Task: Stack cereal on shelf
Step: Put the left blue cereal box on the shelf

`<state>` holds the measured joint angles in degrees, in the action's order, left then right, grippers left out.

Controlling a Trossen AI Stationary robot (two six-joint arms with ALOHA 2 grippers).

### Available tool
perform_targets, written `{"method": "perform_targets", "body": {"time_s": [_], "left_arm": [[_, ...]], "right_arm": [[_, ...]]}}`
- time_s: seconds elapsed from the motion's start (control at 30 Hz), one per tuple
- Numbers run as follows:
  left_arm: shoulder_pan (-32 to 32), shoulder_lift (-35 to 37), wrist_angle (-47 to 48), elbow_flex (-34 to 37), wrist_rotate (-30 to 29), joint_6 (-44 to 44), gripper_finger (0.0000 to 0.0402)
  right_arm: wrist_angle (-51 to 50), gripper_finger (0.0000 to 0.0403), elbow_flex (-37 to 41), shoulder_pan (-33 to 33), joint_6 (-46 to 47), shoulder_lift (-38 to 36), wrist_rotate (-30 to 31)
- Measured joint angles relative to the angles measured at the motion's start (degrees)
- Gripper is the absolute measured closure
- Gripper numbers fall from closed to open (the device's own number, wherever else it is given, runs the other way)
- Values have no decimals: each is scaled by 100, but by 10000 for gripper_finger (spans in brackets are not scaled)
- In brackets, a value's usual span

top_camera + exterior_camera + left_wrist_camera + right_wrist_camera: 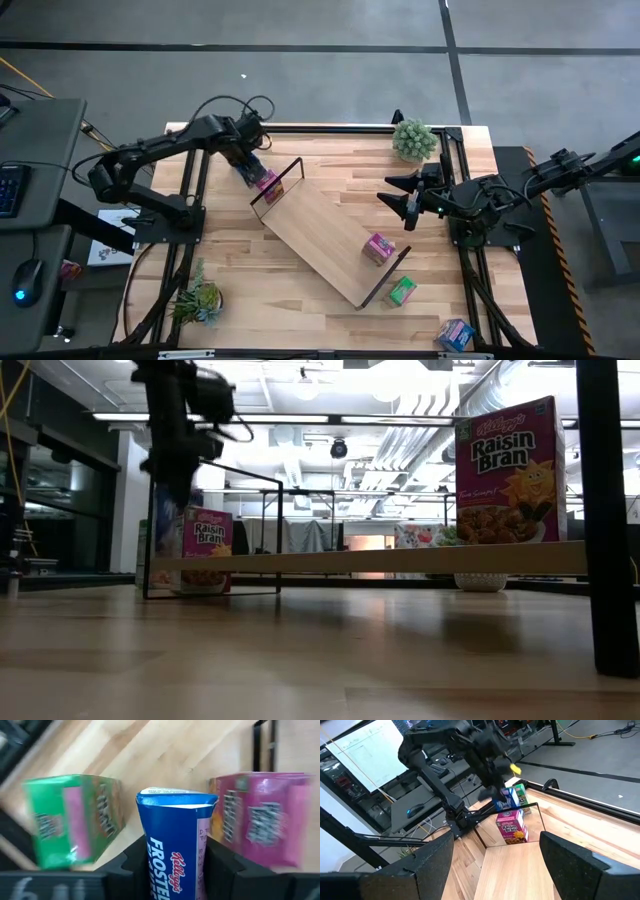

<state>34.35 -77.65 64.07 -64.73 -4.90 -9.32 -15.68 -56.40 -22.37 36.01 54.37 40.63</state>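
My left pincer (175,870) is clamped on a blue Frosted Flakes box (176,840), one dark finger on each side of it, the box's top standing up between them. In the overhead view this pincer (250,165) is at about ten o'clock on the tabletop (330,170), at the upper-left end of the shelf (325,235), which runs diagonally from there toward five o'clock. A green box (70,825) stands close on one side of my blue one and a pink-magenta Raisin Bran box (260,820) close on the other, so the worry is a crowded lift: I judge that if I rise at a tilt or swing sideways, a finger or the box's edge could tip a neighbour. The shelf's black wire end frame (285,180) is also just beside me, and I could catch it on the way across. My hold seems low on the box, so it might pivot or slip. Further out, a second pink box (378,247) already sits on the board near four o'clock, a green one (402,290) lies on the tabletop beyond the far frame, and a blue one (456,334) sits at the five o'clock corner. My right pincer (407,205) waits at three o'clock, fingers spread and empty.
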Motion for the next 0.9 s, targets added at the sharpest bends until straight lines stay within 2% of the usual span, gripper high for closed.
{"method": "perform_targets", "body": {"time_s": [0.13, 0.3, 0.47, 0.57, 0.7, 0.9], "left_arm": [[0, 149, 738, -1050, -255, -1, 274], [0, 199, 1397, -2705, -719, -72, 275], [-307, 125, 1386, -4165, -422, -7, 275], [-968, -72, 1403, -4659, -164, 91, 275], [-2263, -470, 1410, -4834, -42, 315, 275], [-3872, -1232, 1422, -4828, 775, 1631, 275]], "right_arm": [[0, 114, 0, 0, 0, 0, 10], [0, 114, 0, 0, 0, 0, 10], [0, 114, 0, 0, 0, 0, 16], [1, 114, 0, 0, -38, 0, 24], [0, 114, 0, 0, -46, 0, 24], [0, 114, 0, 0, -53, 0, 23]]}}
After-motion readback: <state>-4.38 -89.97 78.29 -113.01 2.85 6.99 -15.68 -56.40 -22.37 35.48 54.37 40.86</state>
